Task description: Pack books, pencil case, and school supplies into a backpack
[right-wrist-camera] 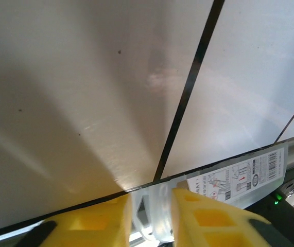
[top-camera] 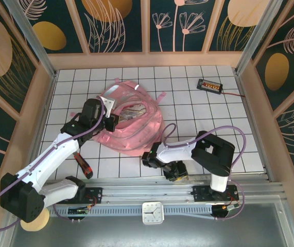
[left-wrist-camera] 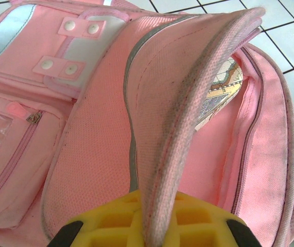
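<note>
Pinching the raised rim of the pink backpack (top-camera: 136, 131), the left gripper (top-camera: 108, 107) sits left of centre in the overhead view, its jaws together on the fabric. In the left wrist view its yellow fingers (left-wrist-camera: 100, 221) clamp that rim at the bottom of the frame. A printed book (left-wrist-camera: 220, 90) lies inside the open bag, upper right. Low centre, at the near edge of the table (top-camera: 198, 110), the right gripper (top-camera: 177, 176) is closing on the end of a clear labelled packet (right-wrist-camera: 234, 177).
</note>
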Motion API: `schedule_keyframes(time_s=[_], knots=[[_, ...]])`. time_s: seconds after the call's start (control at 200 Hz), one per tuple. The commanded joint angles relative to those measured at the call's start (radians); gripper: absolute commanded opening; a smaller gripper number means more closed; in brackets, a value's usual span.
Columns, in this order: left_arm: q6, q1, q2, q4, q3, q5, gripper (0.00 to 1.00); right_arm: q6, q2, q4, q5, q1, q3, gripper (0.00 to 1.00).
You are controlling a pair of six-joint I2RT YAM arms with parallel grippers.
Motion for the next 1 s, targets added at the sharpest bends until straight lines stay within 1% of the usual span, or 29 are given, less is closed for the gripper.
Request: schedule_keyframes(time_s=[0.0, 0.045, 0.1, 0.13, 0.195, 0.245, 0.265, 0.28, 0.295, 0.335, 0.35, 0.365, 0.425, 0.49, 0.545, 0.61, 0.701, 0.846, 0.996], knots=[[-0.017, -0.007, -0.028, 0.109, 0.022, 0.005, 0.0, 0.02, -0.019, 0.007, 0.102, -0.013, -0.01, 0.18], [-0.02, -0.007, -0.03, 0.109, 0.019, 0.002, 0.0, 0.019, -0.022, 0.004, 0.102, -0.013, -0.012, 0.14], [-0.026, -0.007, -0.033, 0.113, 0.015, 0.001, 0.0, 0.02, -0.028, -0.002, 0.105, -0.013, -0.013, 0.04], [-0.029, -0.008, -0.034, 0.115, 0.012, 0.002, 0.0, 0.022, -0.033, -0.005, 0.107, -0.014, -0.016, 0.01], [-0.037, -0.007, -0.037, 0.119, 0.007, 0.0, 0.0, 0.023, -0.045, -0.008, 0.1, -0.02, -0.024, 0.0], [-0.042, -0.007, -0.041, 0.122, 0.004, 0.003, 0.0, 0.027, -0.066, -0.008, 0.087, -0.022, -0.019, 0.05], [-0.043, -0.007, -0.042, 0.124, 0.004, 0.004, 0.0, 0.038, -0.084, -0.01, 0.078, -0.022, -0.013, 0.11], [-0.044, -0.007, -0.043, 0.124, 0.004, 0.006, 0.0, 0.047, -0.101, -0.01, 0.069, -0.023, -0.01, 0.18], [-0.045, -0.007, -0.044, 0.124, 0.005, 0.006, 0.0, 0.061, -0.12, -0.01, 0.058, -0.025, -0.008, 0.27], [-0.046, -0.007, -0.044, 0.121, 0.007, 0.009, 0.0, 0.096, -0.18, 0.0, 0.018, -0.034, -0.013, 0.54], [-0.046, -0.008, -0.044, 0.119, 0.009, 0.01, 0.0, 0.111, -0.204, 0.005, 0.001, -0.038, -0.018, 0.62], [-0.045, -0.007, -0.044, 0.117, 0.01, 0.013, 0.0, 0.125, -0.228, 0.012, -0.017, -0.042, -0.028, 0.68], [-0.048, -0.007, -0.045, 0.113, 0.01, 0.018, 0.0, 0.176, -0.312, 0.039, -0.08, -0.055, -0.07, 0.8], [-0.054, -0.008, -0.05, 0.121, -0.004, 0.026, 0.0, 0.203, -0.379, 0.057, -0.085, -0.07, -0.122, 0.91], [-0.064, -0.007, -0.056, 0.131, -0.018, 0.03, 0.0, 0.181, -0.398, 0.064, -0.085, -0.099, -0.153, 0.96], [-0.074, -0.007, -0.061, 0.141, -0.031, 0.034, 0.0, 0.13, -0.375, 0.064, -0.064, -0.114, -0.153, 0.97], [-0.077, -0.007, -0.068, 0.141, -0.035, 0.033, 0.0, 0.075, -0.282, 0.033, -0.021, -0.097, -0.129, 0.96], [-0.065, -0.007, -0.089, 0.124, -0.033, 0.02, 0.0, 0.066, -0.186, 0.061, -0.011, -0.054, -0.144, 0.95], [-0.054, -0.007, -0.109, 0.108, -0.035, 0.011, 0.0, 0.055, -0.134, 0.052, 0.001, -0.056, -0.131, 0.94]])
